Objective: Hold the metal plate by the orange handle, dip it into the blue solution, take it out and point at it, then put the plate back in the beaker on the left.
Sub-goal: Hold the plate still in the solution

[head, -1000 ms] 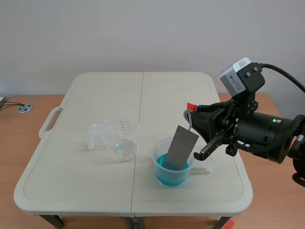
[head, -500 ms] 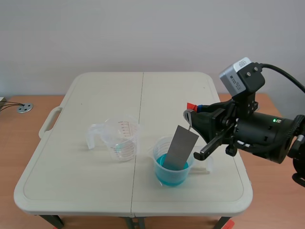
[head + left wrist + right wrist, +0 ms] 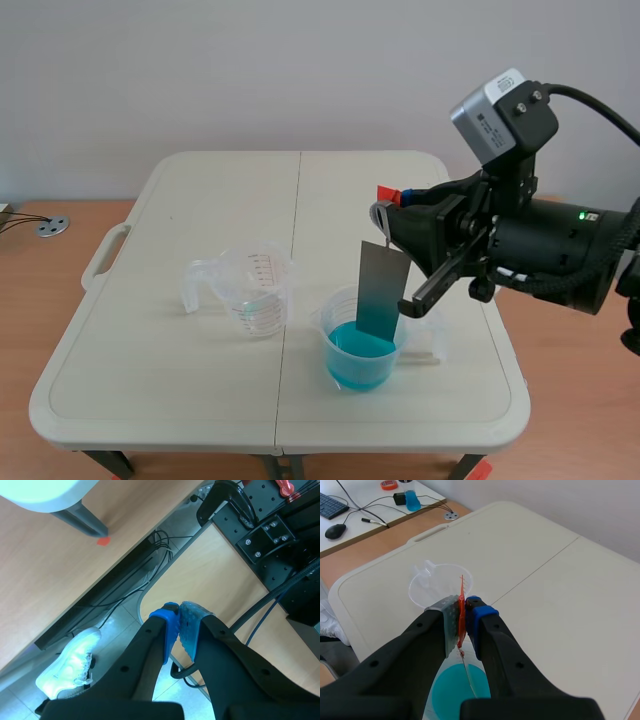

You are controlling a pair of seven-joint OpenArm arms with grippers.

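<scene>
The right end effector [image 3: 390, 222] is clamping the orange handle [image 3: 388, 192], so the metal plate [image 3: 380, 292] is hanging upright with its lower edge inside the near beaker of blue solution [image 3: 362, 355]. The left end effector [image 3: 179, 622] is closed on nothing, away from the surface [image 3: 200, 200].

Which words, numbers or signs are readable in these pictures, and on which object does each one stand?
No text here can be read.
Red scale marks on the clear beaker: too small to read.
Label on the grey camera above the right arm: blurred, not readable.
</scene>
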